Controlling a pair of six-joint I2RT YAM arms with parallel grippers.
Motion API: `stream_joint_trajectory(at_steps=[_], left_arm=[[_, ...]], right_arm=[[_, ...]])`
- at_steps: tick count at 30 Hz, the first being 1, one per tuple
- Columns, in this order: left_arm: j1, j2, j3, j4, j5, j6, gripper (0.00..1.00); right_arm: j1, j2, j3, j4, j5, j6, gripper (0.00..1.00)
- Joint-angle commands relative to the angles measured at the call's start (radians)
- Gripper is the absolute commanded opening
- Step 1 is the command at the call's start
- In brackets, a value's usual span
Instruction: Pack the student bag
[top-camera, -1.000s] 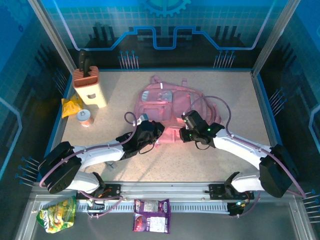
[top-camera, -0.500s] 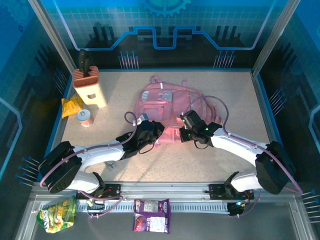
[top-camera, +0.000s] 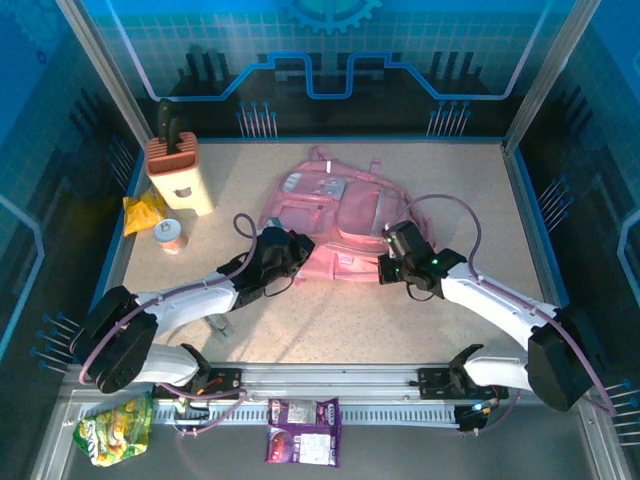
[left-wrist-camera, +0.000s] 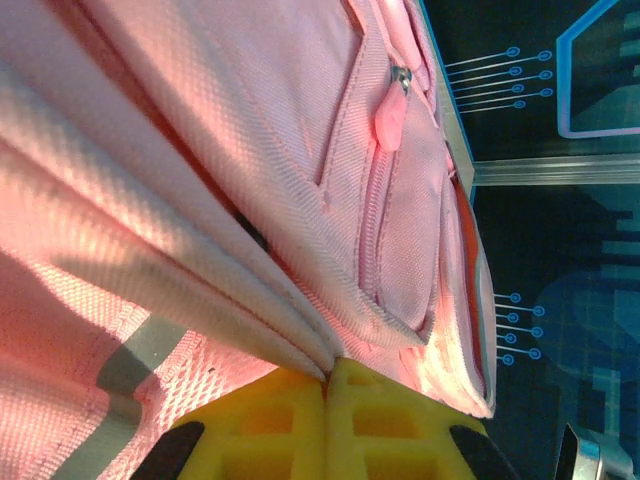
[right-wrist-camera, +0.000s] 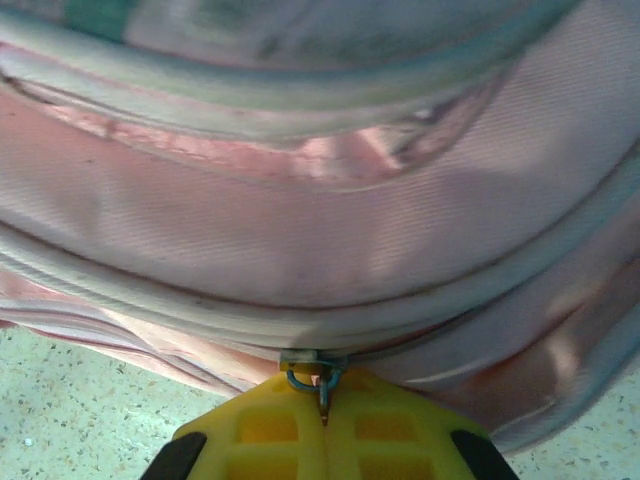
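**A:** Packed yet?

**B:** Barely begun, likely. Found the student bag (top-camera: 335, 205) flat mid-desk (top-camera: 460, 330), seemingly zipped; spotted a jar (top-camera: 171, 235) and yellow packet (top-camera: 143, 212) well apart, outside it.

**A:** Gained anything from the wrist views?

**B:** Yes: caught left hand (left-wrist-camera: 325, 375) pinched shut on a bag seam (left-wrist-camera: 250, 330), right hand (right-wrist-camera: 322, 388) clamped on a blue zip ring (right-wrist-camera: 303, 378).

**Arm and gripper posture.** The left arm (top-camera: 190, 300) extends from its near-left base forward and rightward, lying low over the surface (top-camera: 330, 325). The right arm (top-camera: 500, 305) extends from its near-right base forward and leftward, with its forearm angled inward. The two wrists are apart from each other. On the left gripper (left-wrist-camera: 325, 375), the yellow fingers (left-wrist-camera: 270, 420) are pressed together, pinching a fold of the student bag (top-camera: 340, 215). On the right gripper (right-wrist-camera: 322, 388), the yellow fingers (right-wrist-camera: 270, 425) are closed tip to tip on a small metal zip ring (right-wrist-camera: 300, 377).
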Motion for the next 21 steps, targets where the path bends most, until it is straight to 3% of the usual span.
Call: stream_joint_trajectory(at_steps=[1, 3, 7, 12, 14, 21], left_arm=[[0.055, -0.03, -0.008, -0.003, -0.024, 0.055, 0.0], [0.058, -0.028, -0.005, -0.008, -0.02, 0.061, 0.0], [0.058, -0.022, 0.003, -0.01, -0.011, 0.07, 0.0], [0.058, -0.008, 0.01, -0.004, 0.003, 0.068, 0.0], [0.058, -0.003, 0.013, -0.002, 0.006, 0.07, 0.0], [0.069, 0.012, 0.054, -0.055, 0.011, 0.128, 0.0]], right_arm=[[-0.032, 0.002, -0.026, -0.047, -0.016, -0.034, 0.0], [-0.033, 0.031, -0.007, -0.026, -0.04, -0.046, 0.0], [-0.032, 0.087, 0.028, -0.005, -0.042, -0.063, 0.13], [-0.033, 0.119, 0.026, 0.059, -0.048, -0.072, 0.21], [-0.033, 0.13, 0.025, 0.075, -0.034, -0.077, 0.2], [-0.033, 0.102, 0.038, 0.016, 0.031, -0.101, 0.0]])
